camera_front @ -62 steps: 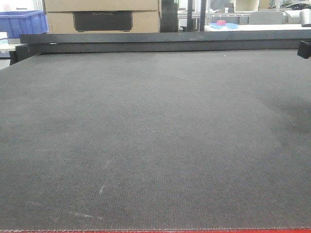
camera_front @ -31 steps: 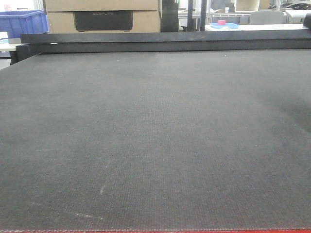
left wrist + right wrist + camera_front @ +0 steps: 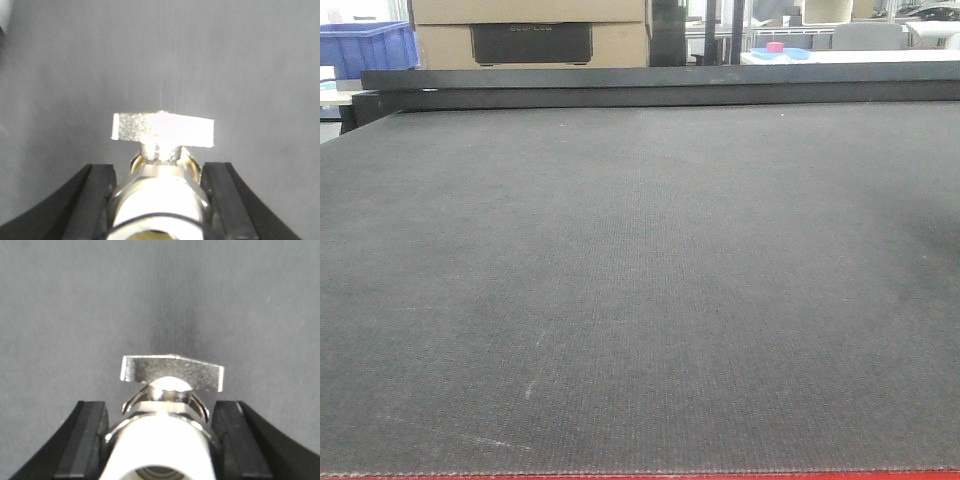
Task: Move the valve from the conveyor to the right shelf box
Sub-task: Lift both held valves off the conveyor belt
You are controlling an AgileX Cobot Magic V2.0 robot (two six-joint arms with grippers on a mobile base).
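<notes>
Both claws loaded, shelf box nowhere in frame

Up close, the left gripper (image 3: 160, 171) is clamped on a valve (image 3: 159, 195) and the right gripper (image 3: 160, 409) on a second valve (image 3: 162, 440), with the conveyor (image 3: 640, 300) belt behind them. Can't tell how high. The grip's on rounded metal, so a quick swing could twist or drop one. The front view shows neither arm — far back there's just a cardboard box (image 3: 530, 30) and a blue bin (image 3: 365, 45).

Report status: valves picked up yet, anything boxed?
Done: pickup; the conveyor shows no valve in the front view. In hand: left gripper grips a valve, right gripper a second valve. Remaining: carry to right shelf box, not in view.
</notes>
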